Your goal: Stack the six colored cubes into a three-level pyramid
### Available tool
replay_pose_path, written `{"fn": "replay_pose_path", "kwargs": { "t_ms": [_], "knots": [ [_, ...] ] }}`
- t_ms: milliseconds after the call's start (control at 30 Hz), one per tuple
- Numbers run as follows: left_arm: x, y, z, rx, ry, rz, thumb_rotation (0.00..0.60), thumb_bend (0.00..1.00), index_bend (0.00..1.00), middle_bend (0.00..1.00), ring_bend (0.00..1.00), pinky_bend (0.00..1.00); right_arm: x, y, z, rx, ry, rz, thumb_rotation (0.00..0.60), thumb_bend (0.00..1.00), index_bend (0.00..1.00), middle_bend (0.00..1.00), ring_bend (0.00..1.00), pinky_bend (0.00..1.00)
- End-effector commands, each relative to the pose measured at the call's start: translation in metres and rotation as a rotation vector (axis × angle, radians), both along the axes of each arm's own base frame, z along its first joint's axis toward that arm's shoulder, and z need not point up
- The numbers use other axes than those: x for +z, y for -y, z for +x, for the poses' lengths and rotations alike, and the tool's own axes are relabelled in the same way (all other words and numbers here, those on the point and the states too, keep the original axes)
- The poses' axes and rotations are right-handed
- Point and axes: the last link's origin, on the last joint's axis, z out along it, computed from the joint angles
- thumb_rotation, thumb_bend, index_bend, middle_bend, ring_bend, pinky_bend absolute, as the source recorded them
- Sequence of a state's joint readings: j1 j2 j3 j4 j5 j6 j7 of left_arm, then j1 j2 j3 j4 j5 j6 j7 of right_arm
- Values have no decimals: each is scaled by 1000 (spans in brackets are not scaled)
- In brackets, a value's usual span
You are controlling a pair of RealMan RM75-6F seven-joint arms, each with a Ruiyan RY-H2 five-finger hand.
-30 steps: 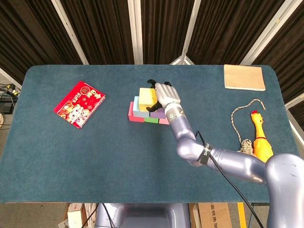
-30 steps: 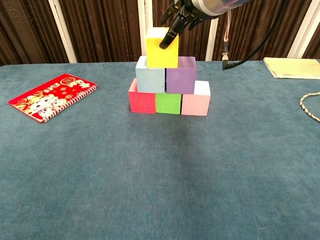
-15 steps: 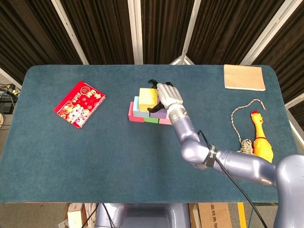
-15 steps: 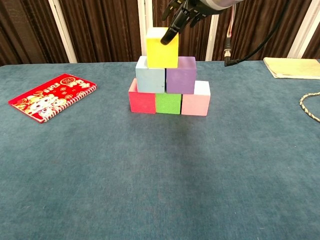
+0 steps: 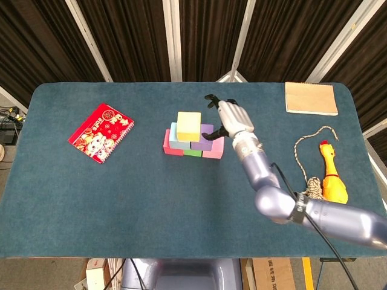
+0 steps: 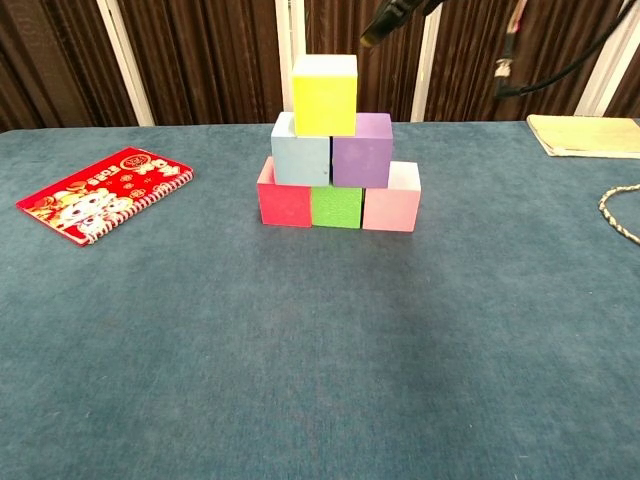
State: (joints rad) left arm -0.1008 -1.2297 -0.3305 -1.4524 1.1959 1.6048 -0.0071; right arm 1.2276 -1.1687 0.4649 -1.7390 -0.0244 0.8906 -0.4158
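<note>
Teal felt table [image 5: 121,181], dark curtains [image 5: 127,36] behind; right hand [image 5: 234,121] fingers spread, empty.

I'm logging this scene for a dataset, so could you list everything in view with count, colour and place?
yellow cube: 1, yellow, top of the pyramid
light blue cube: 1, pale blue, middle row left
purple cube: 1, purple, middle row right
red cube: 1, red, bottom row left
green cube: 1, green, bottom row centre
pink cube: 1, pink, bottom row right
notebook: 1, red, table's left side
pad: 1, tan, far right corner
rope: 1, beige, right side
rubber chicken: 1, yellow, right edge
table: 1, teal
right robot hand: 1, silver and black, empty, clear of the pyramid
</note>
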Motion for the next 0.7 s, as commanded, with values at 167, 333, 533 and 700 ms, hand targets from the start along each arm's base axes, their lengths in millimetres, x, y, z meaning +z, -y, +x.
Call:
{"fn": "replay_pose_path", "kwargs": {
  "t_ms": [167,333,533,700],
  "knots": [
    [-6,0,5,-28,-13,-20,600,316,160,67,1,0,25,-17,-28,-12,5,-41,600,247,143,241,184,0],
    [-10,-1,7,-40,-23,-41,600,316,160,69,1,0,29,-29,-51,-24,-4,-38,600,247,143,241,184,0],
    [-10,-3,4,-46,-12,-67,600,316,160,68,1,0,33,-39,-79,-31,-47,-52,600,247,143,240,184,0],
    [-6,-2,-2,-34,21,-83,600,316,160,68,1,0,24,-57,-103,-25,-118,-51,600,247,154,240,184,0]
  ]
}}
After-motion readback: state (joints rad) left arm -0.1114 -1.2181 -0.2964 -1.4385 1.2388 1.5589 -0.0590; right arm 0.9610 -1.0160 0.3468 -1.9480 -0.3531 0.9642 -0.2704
